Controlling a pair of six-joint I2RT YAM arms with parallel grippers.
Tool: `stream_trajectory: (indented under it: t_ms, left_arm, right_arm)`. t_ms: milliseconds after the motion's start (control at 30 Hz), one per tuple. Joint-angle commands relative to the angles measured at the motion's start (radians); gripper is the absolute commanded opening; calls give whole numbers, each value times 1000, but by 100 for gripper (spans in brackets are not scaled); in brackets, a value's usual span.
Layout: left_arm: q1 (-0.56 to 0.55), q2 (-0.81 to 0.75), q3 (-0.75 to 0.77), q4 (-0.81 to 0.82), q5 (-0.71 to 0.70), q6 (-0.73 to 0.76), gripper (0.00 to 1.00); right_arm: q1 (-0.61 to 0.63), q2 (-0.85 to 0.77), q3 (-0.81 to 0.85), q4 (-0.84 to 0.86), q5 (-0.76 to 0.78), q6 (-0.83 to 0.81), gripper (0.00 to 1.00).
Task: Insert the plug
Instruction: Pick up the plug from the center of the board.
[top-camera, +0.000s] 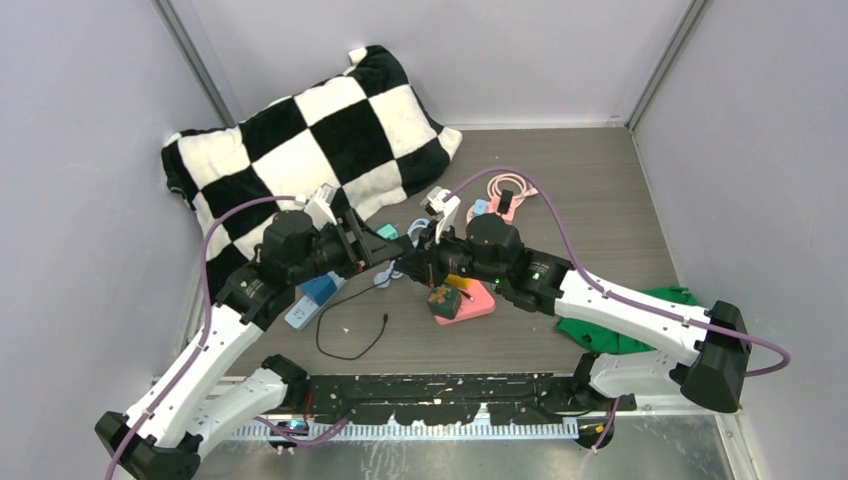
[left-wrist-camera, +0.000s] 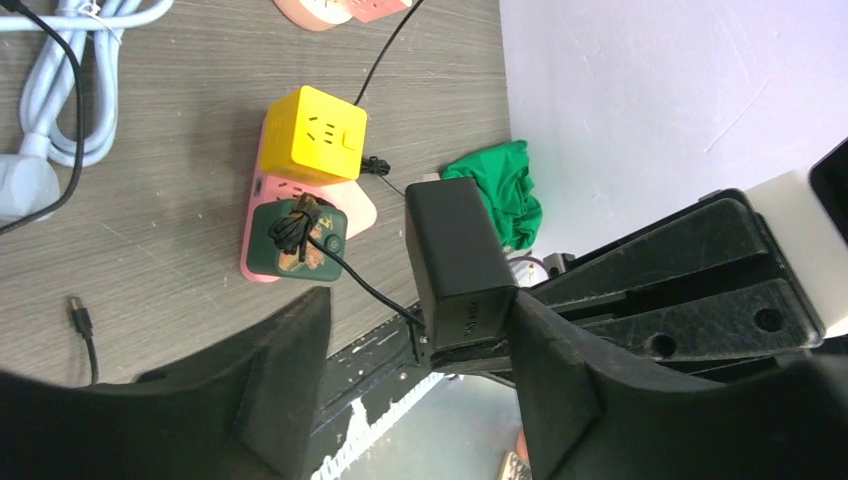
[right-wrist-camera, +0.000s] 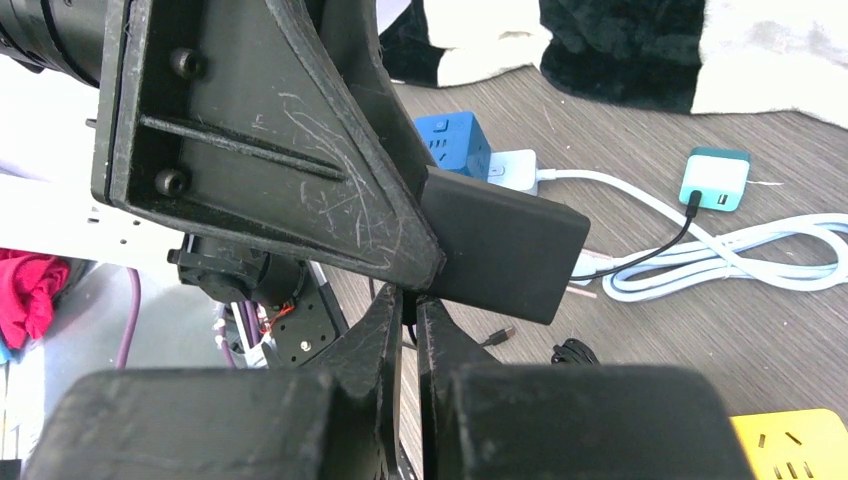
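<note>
The two arms met over the middle of the table (top-camera: 580, 170). One black adapter plug (left-wrist-camera: 455, 250) hung in the air between them, above and apart from the nearer pink power strip (top-camera: 478, 303). The right gripper (right-wrist-camera: 408, 300) had its jaws pinched almost together at the plug's lower end, where a thin black cord left it. The left gripper (left-wrist-camera: 418, 300) stood spread wide around the plug, one finger against its side and a clear gap at the other. I counted two socket cubes, one yellow (left-wrist-camera: 312, 135) and one blue (right-wrist-camera: 450, 140), plus one small teal charger (right-wrist-camera: 715, 178). One green cloth (left-wrist-camera: 500, 185) and one checkered pillow (top-camera: 310, 140) lay at the edges.
</note>
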Motion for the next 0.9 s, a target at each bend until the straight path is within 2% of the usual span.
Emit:
stream_trajectory:
  t_ms: [0,67,267,333,400,500,533,667,733,767,867]
  left_arm:
    - [-2,-32,-18,46,-18,-4,58]
    - [-2,-30,-26,51,-18,-5,51]
    - [-2,-12,-43,55,-17,-3,44]
    - [-2,-10,-51,62,-17,-4,38]
    - [-2,-9,-58,69,-18,-3,28]
    - [-2,-9,-69,73,-23,-11,4]
    - [-2,-10,-71,73,-35,-18,1]
    - [-2,-42,-96,74,-116,-70,1]
    - [-2,-67,-112,69,-189,-97,1]
    - [-2,-81,-120,57,-233,-115,0]
    - [-2,-123,-142,-2,-398,-184,0]
  right_arm:
    - [9,-8,35,91,14,5,4]
    - [11,-9,30,97,15,8,5]
    - [11,4,-4,120,27,-10,8]
    - [13,12,-12,131,16,-11,8]
    - [12,18,-15,141,9,-6,9]
    - [13,20,-17,140,15,-1,10]
    - [13,18,-17,137,17,1,13]
    - [13,-11,-33,133,33,21,35]
    - [12,-38,-50,133,55,36,55]
    - [12,-55,-61,133,69,43,60]
    - [12,-107,-93,127,107,55,85]
